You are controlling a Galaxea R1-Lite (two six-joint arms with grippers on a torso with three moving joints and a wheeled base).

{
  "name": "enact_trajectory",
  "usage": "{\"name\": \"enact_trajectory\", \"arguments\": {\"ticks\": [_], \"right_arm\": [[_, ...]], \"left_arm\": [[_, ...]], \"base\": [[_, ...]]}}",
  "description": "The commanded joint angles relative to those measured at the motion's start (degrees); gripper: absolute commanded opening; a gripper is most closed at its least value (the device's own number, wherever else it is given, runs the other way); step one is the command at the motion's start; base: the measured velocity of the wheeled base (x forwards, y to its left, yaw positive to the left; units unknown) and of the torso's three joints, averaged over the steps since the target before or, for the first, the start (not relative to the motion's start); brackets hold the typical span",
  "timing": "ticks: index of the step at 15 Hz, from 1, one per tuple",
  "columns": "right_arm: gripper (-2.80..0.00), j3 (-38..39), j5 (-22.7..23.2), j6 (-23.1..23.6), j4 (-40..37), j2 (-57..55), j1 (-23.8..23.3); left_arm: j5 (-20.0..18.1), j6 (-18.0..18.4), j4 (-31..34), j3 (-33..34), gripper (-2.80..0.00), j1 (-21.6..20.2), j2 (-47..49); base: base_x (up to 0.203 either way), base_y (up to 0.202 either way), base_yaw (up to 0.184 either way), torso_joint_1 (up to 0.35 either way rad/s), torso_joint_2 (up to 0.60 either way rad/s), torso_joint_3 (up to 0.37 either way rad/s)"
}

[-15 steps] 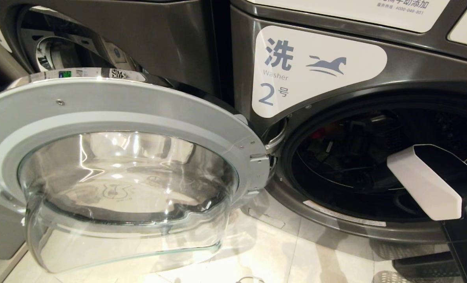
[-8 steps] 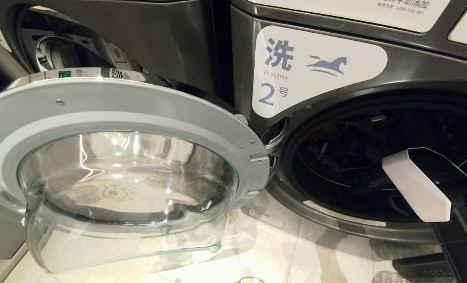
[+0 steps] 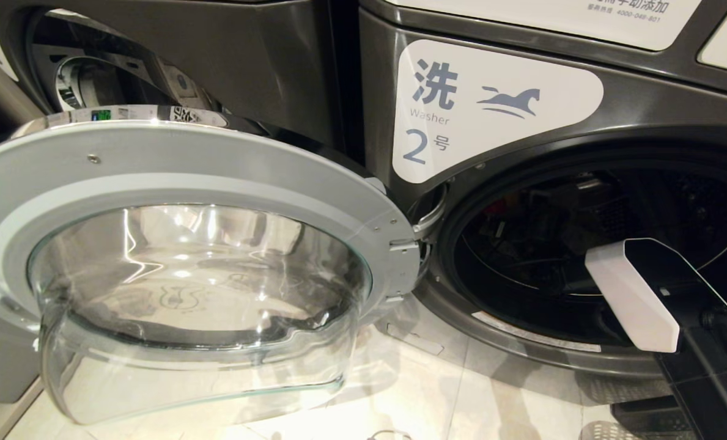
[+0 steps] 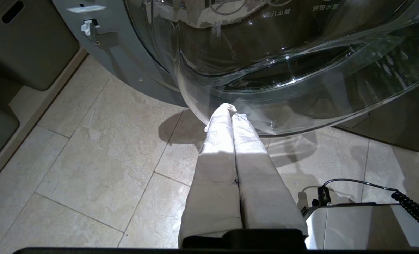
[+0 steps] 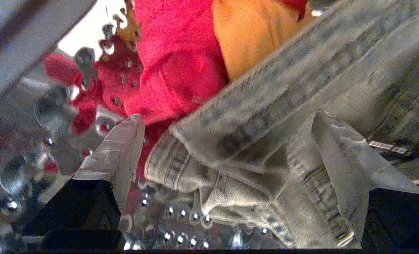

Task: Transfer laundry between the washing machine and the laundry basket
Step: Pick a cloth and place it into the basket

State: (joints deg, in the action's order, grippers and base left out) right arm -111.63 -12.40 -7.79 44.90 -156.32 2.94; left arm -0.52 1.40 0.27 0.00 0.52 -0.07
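Washing machine (image 3: 498, 104), "Washer 2", fills the right half of the head view; its glass door (image 3: 186, 263) hangs swung wide at lower left. Right arm reaches into the drum mouth at lower right. Right tool (image 5: 227, 155), jaws spread wide and empty, straddles a pale denim garment (image 5: 265, 141); the red and mustard laundry (image 5: 181, 63) lies just beyond, deeper in the drum. Right arm clearly nearer. Left tool (image 4: 230, 116), pressed shut, hangs over the floor (image 4: 89, 158) below the door. Laundry basket partly visible.
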Motion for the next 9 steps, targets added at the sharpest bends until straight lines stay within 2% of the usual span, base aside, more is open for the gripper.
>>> {"name": "enact_trajectory", "arguments": {"ticks": [1,8,9], "right_arm": [[0.0,-0.1,-0.1,0.0,0.3,-1.1,0.0],[0.0,-0.1,-0.2,0.4,0.6,-1.7,-0.2],[-2.8,-0.2,-0.2,0.4,0.5,-1.7,-0.3]], "left_arm": [[0.0,0.0,0.0,0.0,-2.8,0.0,0.1],[0.0,0.0,0.0,0.0,-2.8,0.0,0.1],[0.0,0.0,0.0,0.0,-2.8,0.0,0.1]], "base": [[0.0,0.0,0.0,0.0,0.0,0.0],[0.0,0.0,0.0,0.0,0.0,0.0],[0.0,0.0,0.0,0.0,0.0,0.0]]}}
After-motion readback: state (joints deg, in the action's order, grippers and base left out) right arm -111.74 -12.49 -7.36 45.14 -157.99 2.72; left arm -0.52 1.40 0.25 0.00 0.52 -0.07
